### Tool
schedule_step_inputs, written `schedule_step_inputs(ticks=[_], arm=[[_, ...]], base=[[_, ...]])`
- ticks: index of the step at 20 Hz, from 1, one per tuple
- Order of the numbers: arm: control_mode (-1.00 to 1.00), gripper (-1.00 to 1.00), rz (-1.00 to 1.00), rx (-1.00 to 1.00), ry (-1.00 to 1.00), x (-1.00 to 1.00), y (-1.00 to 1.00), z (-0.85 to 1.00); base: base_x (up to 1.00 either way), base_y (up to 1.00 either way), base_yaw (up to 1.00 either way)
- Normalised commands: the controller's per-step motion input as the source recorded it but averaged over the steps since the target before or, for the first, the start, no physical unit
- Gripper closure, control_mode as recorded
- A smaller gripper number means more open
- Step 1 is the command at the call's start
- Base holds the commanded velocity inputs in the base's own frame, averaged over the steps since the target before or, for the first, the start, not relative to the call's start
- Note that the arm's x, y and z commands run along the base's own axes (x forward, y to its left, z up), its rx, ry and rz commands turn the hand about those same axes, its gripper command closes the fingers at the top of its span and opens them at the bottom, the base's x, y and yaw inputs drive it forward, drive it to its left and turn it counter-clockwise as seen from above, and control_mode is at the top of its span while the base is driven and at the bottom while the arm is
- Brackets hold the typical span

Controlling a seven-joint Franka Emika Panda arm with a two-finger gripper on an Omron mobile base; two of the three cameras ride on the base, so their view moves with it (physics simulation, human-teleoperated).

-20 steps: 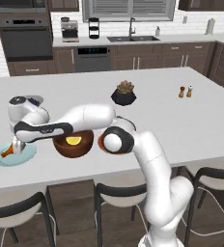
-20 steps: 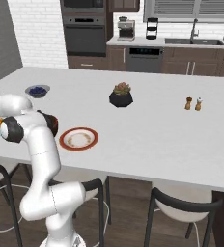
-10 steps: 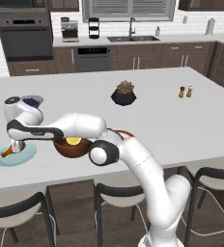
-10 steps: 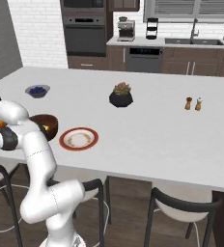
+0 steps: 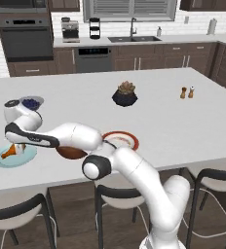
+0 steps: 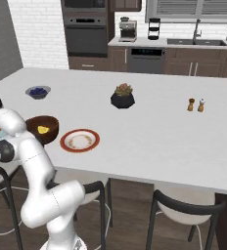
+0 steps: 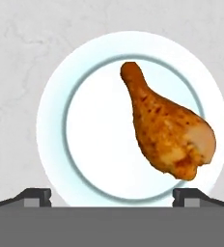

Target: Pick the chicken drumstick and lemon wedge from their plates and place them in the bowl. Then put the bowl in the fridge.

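Gripper: my gripper (image 7: 112, 195) hangs wide open, holding nothing.
Drumstick: the chicken drumstick (image 7: 166, 126) lies on the light blue plate (image 5: 3, 159), far left, near edge.
Risk: it sits off-centre between my jaws; closing may nudge it aside.
Bowl: the bowl (image 6: 42, 128) holds the lemon wedge (image 6: 42, 130).

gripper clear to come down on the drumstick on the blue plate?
Probably yes. The gripper is open above the chicken drumstick, which lies alone on the light blue plate, nothing over it. It sits off-centre between the fingertips, so a small shift may help.
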Motion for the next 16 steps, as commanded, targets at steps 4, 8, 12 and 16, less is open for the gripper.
schedule_step_inputs(ticks=[4, 8, 12, 16], arm=[[-1.00, -1.00, 0.16, 0.00, 0.00, 0.30, 0.01, -0.14], [-1.00, -1.00, 0.15, 0.00, 0.00, 0.31, 0.03, -0.23], [-1.00, -1.00, 0.12, 0.00, 0.00, 0.40, 0.05, -0.08], [-1.00, -1.00, 0.11, 0.00, 0.00, 0.50, 0.27, 0.00]], base=[[0.00, 0.00, 0.00], [0.00, 0.00, 0.00], [0.00, 0.00, 0.00], [0.00, 0.00, 0.00]])
